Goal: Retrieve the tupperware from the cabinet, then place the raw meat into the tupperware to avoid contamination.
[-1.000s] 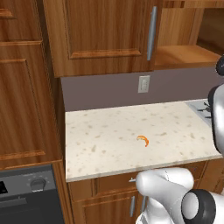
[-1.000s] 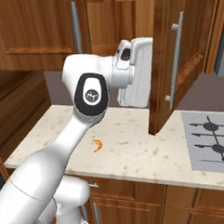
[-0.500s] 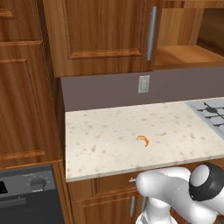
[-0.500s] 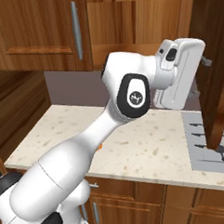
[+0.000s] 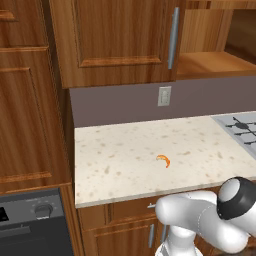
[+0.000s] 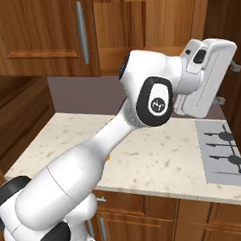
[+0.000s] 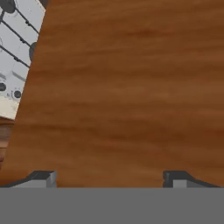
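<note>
Hand view puts my gripper [image 7: 109,177] right up against the cabinet [image 7: 131,87] door, jaws spread wide, nothing held. Raw meat [image 5: 163,160] sits on the counter [image 5: 125,150]; can't spot the tupperware. I'd get the door fully clear before reaching in.

No legible text anywhere (arm's round emblem [image 6: 156,102] too blurred)

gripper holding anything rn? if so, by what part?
Nothing held. The gripper is open, its fingertips wide apart and facing the flat wood of the open cabinet door. The raw meat lies on the counter.
</note>
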